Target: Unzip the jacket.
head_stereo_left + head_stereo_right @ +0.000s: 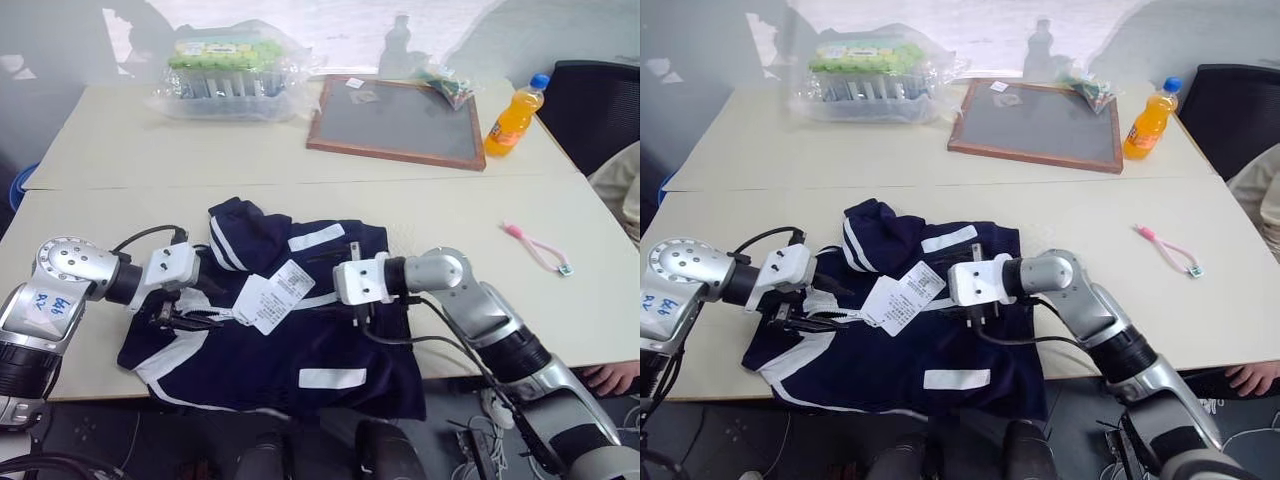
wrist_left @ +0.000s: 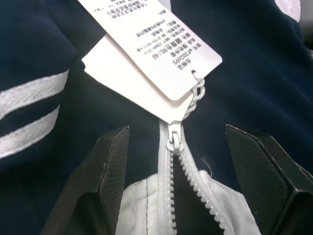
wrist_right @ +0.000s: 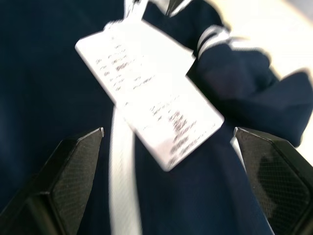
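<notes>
Left pincer (image 2: 173,186): two black fingers spread apart, gripping nothing, straddling the white zipper slider (image 2: 173,142) of the navy-blue soft fabric track jacket (image 1: 300,330); below the slider the white teeth are already parted into a narrow V. In the head view this pincer (image 1: 180,318) sits at the jacket's 9 o'clock edge, its silver forearm reaching in from the counter's 8 o'clock corner and angled downward onto the cloth.

Right pincer (image 3: 168,166): black fingers wide apart, empty, hovering over the jacket front with the white printed paper tags (image 3: 151,105) between them. In the head view it (image 1: 355,305) lies over the middle of the garment, the silver forearm bent at the elbow and entering from 4 o'clock, pointing toward 9 o'clock.

The jacket lies crumpled at the 6 o'clock edge of the beige counter (image 1: 470,220), its hem hanging over the rim. The tags (image 1: 272,295) rest between the two pincers.

Further out: a pink looped cord (image 1: 535,247) at 3 o'clock; a wood-framed grey slate board (image 1: 400,120) at 12 to 1 o'clock; an orange drink bottle with blue cap (image 1: 515,118) just beside it; a clear plastic-wrapped pack of small bottles (image 1: 225,72) at 11 o'clock.
</notes>
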`<state>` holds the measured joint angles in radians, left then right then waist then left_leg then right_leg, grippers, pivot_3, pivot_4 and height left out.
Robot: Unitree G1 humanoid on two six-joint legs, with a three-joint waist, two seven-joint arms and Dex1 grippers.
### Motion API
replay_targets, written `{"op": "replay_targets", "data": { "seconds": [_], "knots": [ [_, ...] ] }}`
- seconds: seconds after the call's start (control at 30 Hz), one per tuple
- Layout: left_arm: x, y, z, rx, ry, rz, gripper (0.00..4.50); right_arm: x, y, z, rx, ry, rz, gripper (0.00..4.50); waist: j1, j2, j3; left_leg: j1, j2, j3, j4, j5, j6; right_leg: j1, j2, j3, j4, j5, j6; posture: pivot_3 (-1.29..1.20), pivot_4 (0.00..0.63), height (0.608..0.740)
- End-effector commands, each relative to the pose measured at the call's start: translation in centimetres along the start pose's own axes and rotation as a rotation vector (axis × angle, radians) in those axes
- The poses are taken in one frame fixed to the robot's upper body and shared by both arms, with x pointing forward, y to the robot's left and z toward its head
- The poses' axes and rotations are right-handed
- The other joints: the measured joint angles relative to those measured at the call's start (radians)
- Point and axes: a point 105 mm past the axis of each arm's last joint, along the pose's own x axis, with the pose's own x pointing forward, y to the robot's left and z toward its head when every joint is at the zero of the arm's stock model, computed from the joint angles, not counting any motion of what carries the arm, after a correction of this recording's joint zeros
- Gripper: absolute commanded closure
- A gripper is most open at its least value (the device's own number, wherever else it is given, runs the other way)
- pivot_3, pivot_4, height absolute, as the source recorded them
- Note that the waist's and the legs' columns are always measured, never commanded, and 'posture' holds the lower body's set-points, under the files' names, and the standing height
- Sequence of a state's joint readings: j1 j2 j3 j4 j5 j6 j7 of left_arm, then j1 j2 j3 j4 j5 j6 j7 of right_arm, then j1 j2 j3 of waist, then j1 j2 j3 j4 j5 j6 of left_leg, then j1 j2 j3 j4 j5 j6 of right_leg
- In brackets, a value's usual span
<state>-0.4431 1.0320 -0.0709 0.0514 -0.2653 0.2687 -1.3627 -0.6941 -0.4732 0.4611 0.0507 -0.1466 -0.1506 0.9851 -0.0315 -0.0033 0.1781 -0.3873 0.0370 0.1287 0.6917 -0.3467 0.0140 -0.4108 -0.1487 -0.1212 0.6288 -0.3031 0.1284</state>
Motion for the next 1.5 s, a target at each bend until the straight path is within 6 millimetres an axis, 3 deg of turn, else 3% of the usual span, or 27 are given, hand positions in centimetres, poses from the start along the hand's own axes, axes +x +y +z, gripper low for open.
{"op": "replay_targets", "data": {
  "seconds": [0.03,0.37,0.53,0.83,0.93,1.17,1.33,1.5],
  "knots": [
    [-1.4,0.1,0.8,0.020,-0.008,0.038,1.22,1.1,-0.1,0.2,-0.105,-0.009,-0.021,0.00,0.000,0.000,0.000,0.000,0.000,0.000,0.000,0.000,0.000,0.000,0.000,0.000,0.000,0.000,0.000,0.00,0.150,0.740],
    [-1.5,-0.2,1.2,0.020,-0.018,0.065,1.22,4.1,0.1,0.5,-0.355,-0.008,0.012,0.00,-0.004,0.000,0.000,0.000,0.001,0.000,0.000,0.000,0.000,0.000,0.000,0.000,0.001,0.000,0.000,0.00,0.150,0.740],
    [-1.5,-0.3,1.0,0.016,-0.016,0.072,1.22,5.2,-0.3,1.9,-0.342,-0.076,-0.016,0.00,-0.007,0.000,0.000,0.000,0.001,0.000,0.001,0.000,0.000,0.000,0.001,0.000,0.001,0.000,0.000,0.00,0.150,0.740],
    [-1.5,-0.4,0.6,0.011,-0.010,0.081,1.22,4.9,-1.6,3.4,-0.264,-0.182,-0.190,0.00,-0.012,0.000,0.000,0.000,0.001,0.000,0.001,0.000,0.000,0.000,0.001,0.000,0.001,0.000,0.000,0.00,0.150,0.740],
    [-1.5,-0.4,0.6,0.009,-0.008,0.082,1.20,5.1,-2.1,3.8,-0.273,-0.203,-0.238,0.57,-0.018,0.000,0.000,0.000,0.001,-0.001,0.001,0.000,-0.001,0.000,0.001,0.000,0.001,0.000,0.000,0.00,0.150,0.740],
    [-1.6,-0.2,0.5,0.007,-0.008,0.085,1.20,6.4,0.0,2.2,-0.361,-0.156,-0.181,2.98,-0.023,0.000,0.000,0.000,0.001,-0.001,0.000,0.000,-0.001,0.000,0.001,0.000,0.001,0.000,0.000,0.00,0.150,0.740],
    [-1.6,-0.2,0.4,0.004,-0.010,0.091,1.20,7.1,0.6,2.1,-0.356,-0.164,-0.168,3.12,-0.026,0.000,0.000,0.000,0.001,-0.001,0.000,0.000,-0.001,0.000,0.001,0.000,0.001,0.000,0.000,0.00,0.150,0.740],
    [-1.1,-0.3,0.0,-0.003,-0.013,0.093,1.20,6.7,0.3,1.2,-0.252,-0.143,-0.216,4.45,-0.026,0.000,0.000,0.000,0.001,-0.001,0.000,0.000,-0.001,0.000,0.001,0.000,0.001,0.000,0.000,0.00,0.150,0.740]
  ]
}}
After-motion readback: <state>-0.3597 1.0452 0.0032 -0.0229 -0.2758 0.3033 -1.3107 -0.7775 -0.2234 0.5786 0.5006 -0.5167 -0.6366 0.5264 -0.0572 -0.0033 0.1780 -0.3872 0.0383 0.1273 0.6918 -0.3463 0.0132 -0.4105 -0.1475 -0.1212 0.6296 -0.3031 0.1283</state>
